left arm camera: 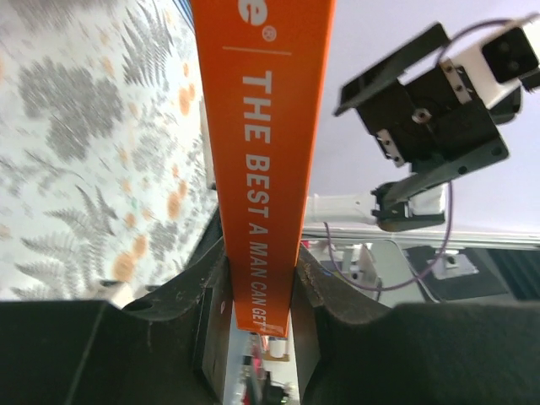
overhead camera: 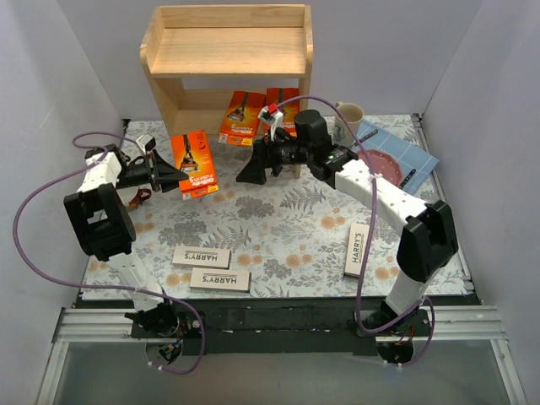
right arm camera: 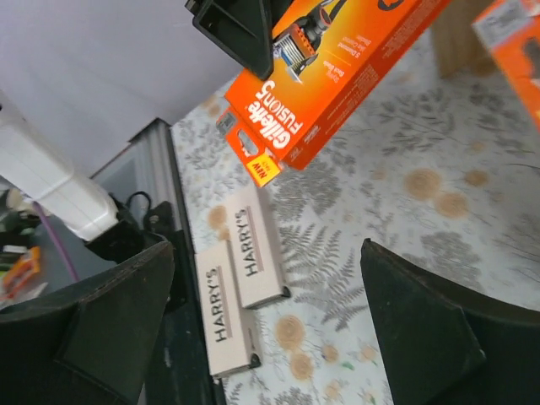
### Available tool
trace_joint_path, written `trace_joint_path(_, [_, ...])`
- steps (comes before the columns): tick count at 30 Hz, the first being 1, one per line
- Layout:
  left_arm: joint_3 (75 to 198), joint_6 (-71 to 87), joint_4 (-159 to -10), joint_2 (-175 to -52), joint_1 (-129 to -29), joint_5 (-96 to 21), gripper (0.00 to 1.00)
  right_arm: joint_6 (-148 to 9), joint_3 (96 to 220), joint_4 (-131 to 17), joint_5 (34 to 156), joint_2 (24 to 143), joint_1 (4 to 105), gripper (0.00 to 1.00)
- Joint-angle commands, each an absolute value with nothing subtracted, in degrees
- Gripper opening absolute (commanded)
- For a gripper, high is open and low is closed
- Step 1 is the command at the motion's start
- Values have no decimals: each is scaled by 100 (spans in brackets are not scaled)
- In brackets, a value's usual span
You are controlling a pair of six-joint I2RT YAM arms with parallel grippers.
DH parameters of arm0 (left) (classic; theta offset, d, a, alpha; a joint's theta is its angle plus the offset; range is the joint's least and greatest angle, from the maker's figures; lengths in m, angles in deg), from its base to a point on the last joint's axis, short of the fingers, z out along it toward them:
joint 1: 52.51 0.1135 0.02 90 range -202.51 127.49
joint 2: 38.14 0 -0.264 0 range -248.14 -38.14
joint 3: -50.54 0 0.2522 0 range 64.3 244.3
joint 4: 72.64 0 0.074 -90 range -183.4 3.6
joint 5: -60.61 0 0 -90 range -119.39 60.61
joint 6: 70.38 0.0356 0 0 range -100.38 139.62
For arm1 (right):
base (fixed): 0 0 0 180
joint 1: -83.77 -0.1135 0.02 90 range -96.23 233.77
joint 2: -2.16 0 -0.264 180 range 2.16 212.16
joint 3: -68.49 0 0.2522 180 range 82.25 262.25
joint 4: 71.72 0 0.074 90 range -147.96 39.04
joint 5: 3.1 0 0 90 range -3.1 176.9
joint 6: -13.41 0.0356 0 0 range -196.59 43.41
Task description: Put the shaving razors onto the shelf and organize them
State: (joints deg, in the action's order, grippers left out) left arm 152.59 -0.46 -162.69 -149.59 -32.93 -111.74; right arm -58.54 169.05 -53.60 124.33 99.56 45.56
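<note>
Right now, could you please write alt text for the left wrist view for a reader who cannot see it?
An orange razor pack, seen edge-on with white lettering, is clamped in the left gripper at the bottom of the frame. A floral tablecloth lies to its left, and the right arm shows at upper right.

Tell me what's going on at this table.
The left gripper is shut on an orange razor pack, holding it up in front of the shelf. The right gripper is open and empty near the shelf's lower level, where two more orange packs sit. Three white boxes lie on the table, not yet shelved.
</note>
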Motion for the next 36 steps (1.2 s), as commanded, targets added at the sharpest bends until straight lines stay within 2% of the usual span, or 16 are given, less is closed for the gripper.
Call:
trace_joint_path(1, [14650, 81, -16603, -13825, -3238, -12229, 3, -4997, 16961, -6296, 13313, 10436, 4484, 98])
trace_joint_path(4, [14542, 142, -16603, -13605, -3247, -12343, 4, -4592, 16882, -6709, 13699, 10630, 4484, 98])
trace_joint_path(14, [14331, 195, -16594, -13446, -3334, -12440, 4, -3669, 17110, -7246, 13770, 11079, 4466, 98])
trace_joint_path(24, [14481, 195, -16585, -13482, -3616, -12484, 6, -3440, 17506, -7290, 13683, 11404, 4071, 98])
trace_joint_path(26, [14472, 204, -16594, -13446, -3625, -12493, 6, -3449, 17593, -7307, 13656, 11448, 4010, 95])
trace_joint_path(27, [14463, 195, -16594, -13455, -3625, -12502, 6, -3466, 17611, -7316, 13665, 11474, 3992, 93])
trace_joint_path(29, [14480, 195, -16577, -13446, -3625, -12502, 6, -3501, 17603, -7334, 13691, 11483, 3948, 82])
trace_joint_path(30, [14472, 195, -16576, -13446, -3625, -12493, 7, -3554, 17594, -7325, 13691, 11457, 3939, 72])
trace_joint_path(36, [14630, 256, -16524, -13595, -3616, -12274, 13, -3826, 17287, -7158, 13507, 11246, 3939, 45])
